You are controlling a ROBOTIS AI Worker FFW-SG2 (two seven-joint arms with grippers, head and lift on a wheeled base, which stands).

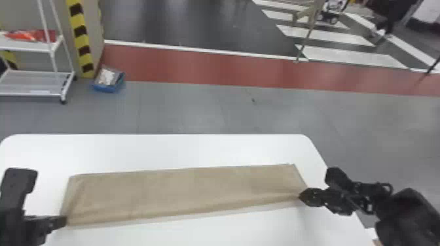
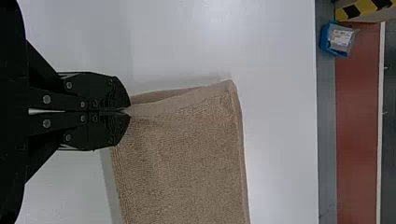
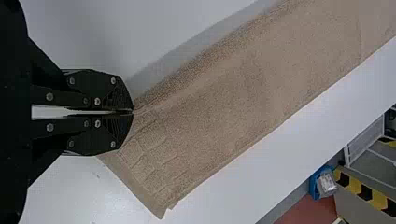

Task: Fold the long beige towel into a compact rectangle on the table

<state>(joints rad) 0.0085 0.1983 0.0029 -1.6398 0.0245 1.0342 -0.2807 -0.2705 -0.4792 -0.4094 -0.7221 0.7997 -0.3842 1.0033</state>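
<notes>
The beige towel (image 1: 183,193) lies as a long strip across the white table, its near edge slightly raised with a shadow beneath. At its near left corner is my left gripper (image 1: 65,220); at the near right corner is my right gripper (image 1: 300,196). The left wrist view has the left gripper (image 2: 128,111) shut on a corner of the towel (image 2: 187,163), a fold of cloth running from its tips. In the right wrist view the right gripper (image 3: 132,112) is shut on the opposite corner of the towel (image 3: 224,112), where the cloth creases.
The white table (image 1: 157,150) has bare surface beyond the towel and in front of it. On the floor past the table stand a blue bin (image 1: 109,80) and a white shelf rack (image 1: 32,83), beside a column with yellow and black stripes.
</notes>
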